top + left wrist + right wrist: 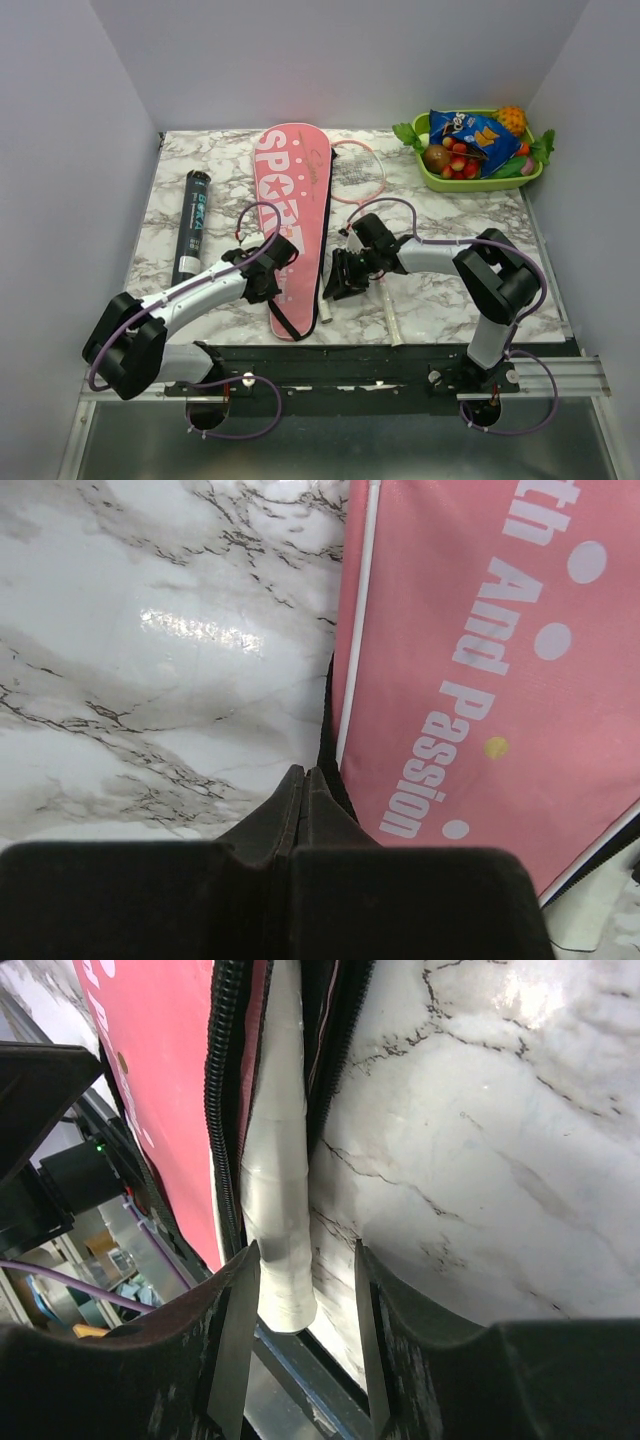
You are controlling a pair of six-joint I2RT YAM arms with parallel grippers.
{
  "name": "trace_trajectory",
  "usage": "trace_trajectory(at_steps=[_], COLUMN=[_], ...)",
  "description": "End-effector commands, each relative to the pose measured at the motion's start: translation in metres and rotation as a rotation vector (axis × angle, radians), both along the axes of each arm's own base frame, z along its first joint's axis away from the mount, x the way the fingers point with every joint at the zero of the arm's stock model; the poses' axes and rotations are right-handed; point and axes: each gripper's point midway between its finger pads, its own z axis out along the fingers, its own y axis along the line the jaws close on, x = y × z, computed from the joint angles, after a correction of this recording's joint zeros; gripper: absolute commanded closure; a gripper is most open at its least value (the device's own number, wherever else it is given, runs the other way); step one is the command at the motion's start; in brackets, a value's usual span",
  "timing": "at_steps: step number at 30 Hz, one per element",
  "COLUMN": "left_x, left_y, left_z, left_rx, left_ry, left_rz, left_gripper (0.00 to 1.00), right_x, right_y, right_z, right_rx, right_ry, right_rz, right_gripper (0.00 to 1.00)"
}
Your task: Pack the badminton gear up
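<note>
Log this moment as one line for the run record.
left pincer shut at racket bag edge | right pincer open around racket handle at bag opening | second racket, tube unpacked

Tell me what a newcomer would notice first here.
The long pink racket bag lying mid-table grabs the eye, both arms bent over its near end. The right tool stands open astride a white racket handle poking from the bag's zipper, while the left tool is shut at the bag's left edge. Far right, a green tray of bright snacks competes for attention.
</note>
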Motion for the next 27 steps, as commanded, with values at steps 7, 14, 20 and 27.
trace_trajectory(at_steps=[7, 14, 20, 27], left_x=[-0.012, -0.010, -0.008, -0.005], left_y=[-0.001, -0.020, -0.024, -0.028], left_z=[-0.028, -0.035, -0.033, -0.029], left_rx=[-0.006, -0.113, -0.137, -0.156], left_ry=[0.079, 0.052, 0.043, 0.023], left_rz=[0.011, -0.024, -0.047, -0.068], left_gripper=[1.00, 1.00, 1.00, 1.00], right_x=[-0.002, 0.000, 0.001, -0.001], right_y=[0.005, 0.012, 0.020, 0.030], right_z=[0.007, 0.005, 0.003, 0.003], right_rx=[0.044, 0.057, 0.073, 0.119], right_ry=[0.005, 0.024, 0.039, 0.066], right_rz=[0.008, 0.009, 0.008, 0.020], right_gripper=[0.50, 0.57, 0.75, 0.80])
